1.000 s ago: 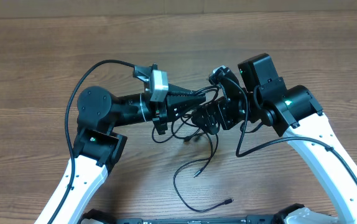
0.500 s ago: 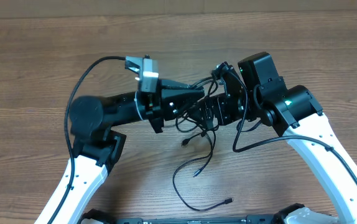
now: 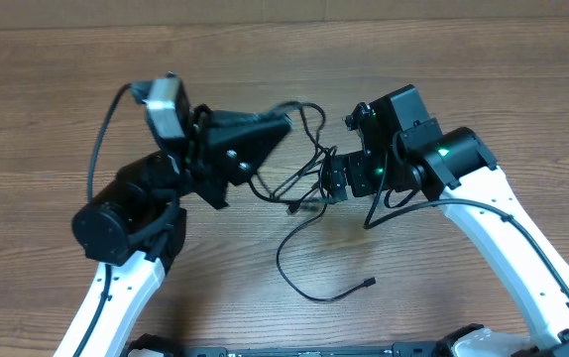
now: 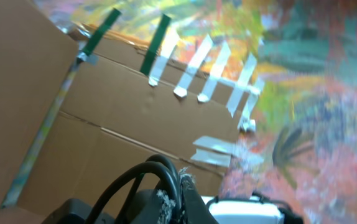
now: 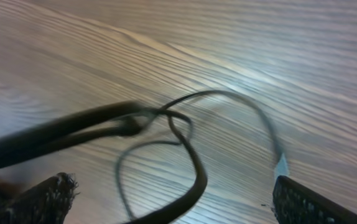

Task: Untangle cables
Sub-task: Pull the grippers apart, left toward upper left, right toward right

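I see the thin black cables (image 3: 304,183) tangled at the middle of the brown wood-grain tabletop (image 3: 483,59), with one plug-tipped strand trailing near. Bare wood lies left, right and far, up to the far edge. Right end effector (image 3: 335,182): fingers wide apart, cords between them, nothing gripped. Left end effector (image 3: 277,123): tilted upward, cords at its tip; it is shut.

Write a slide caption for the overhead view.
Left gripper grips tangled black cables; right gripper open beside them.

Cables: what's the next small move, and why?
Likely close the right gripper on the strands between its open fingers. The left gripper holds the cables raised, and they cross in a loop there, so pinning them should let the left pull the tangle apart.
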Robot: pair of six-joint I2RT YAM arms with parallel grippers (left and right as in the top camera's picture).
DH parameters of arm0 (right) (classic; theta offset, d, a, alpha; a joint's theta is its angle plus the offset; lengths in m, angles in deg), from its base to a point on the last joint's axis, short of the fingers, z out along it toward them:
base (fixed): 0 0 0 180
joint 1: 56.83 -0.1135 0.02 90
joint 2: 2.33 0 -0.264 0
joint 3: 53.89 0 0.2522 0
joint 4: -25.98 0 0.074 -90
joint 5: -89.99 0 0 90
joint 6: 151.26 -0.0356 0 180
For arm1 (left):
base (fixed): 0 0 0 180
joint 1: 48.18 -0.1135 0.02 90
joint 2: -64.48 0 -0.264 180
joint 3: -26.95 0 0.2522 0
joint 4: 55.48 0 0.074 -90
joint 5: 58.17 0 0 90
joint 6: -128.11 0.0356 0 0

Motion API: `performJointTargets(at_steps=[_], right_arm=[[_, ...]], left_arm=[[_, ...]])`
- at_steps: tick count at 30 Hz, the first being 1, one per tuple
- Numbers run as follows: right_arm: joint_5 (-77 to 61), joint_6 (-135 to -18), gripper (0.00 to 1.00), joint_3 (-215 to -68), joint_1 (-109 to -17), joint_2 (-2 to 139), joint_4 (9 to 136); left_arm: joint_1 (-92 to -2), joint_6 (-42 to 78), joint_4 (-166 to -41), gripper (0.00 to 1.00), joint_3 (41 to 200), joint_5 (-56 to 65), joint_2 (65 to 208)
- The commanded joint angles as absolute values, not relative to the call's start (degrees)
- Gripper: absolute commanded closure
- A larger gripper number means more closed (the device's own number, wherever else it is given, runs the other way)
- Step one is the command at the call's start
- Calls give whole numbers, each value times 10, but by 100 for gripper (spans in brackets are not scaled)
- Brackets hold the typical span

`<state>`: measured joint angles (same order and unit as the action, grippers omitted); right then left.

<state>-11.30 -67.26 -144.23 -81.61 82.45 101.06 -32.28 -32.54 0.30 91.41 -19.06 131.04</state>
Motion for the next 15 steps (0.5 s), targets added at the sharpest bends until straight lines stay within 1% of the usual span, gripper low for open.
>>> performJointTargets(at_steps=[1, 3, 6, 9, 15], right_arm=[[-54, -675, 0, -1445, -815, 831, 1012], [-41, -675, 0, -1445, -815, 831, 1012], [-41, -675, 0, -1445, -815, 831, 1012], [-39, -718, 0, -1445, -815, 831, 1038], [-28, -733, 0, -1445, -815, 831, 1091]], left_arm=[[-363, -426, 22, 96, 923, -165, 1306], [-384, -447, 32, 96, 923, -176, 1306], [-399, -446, 32, 96, 923, -196, 1306], [-432, -367, 17, 96, 923, -252, 1306], [-479, -294, -82, 96, 923, -337, 1306]])
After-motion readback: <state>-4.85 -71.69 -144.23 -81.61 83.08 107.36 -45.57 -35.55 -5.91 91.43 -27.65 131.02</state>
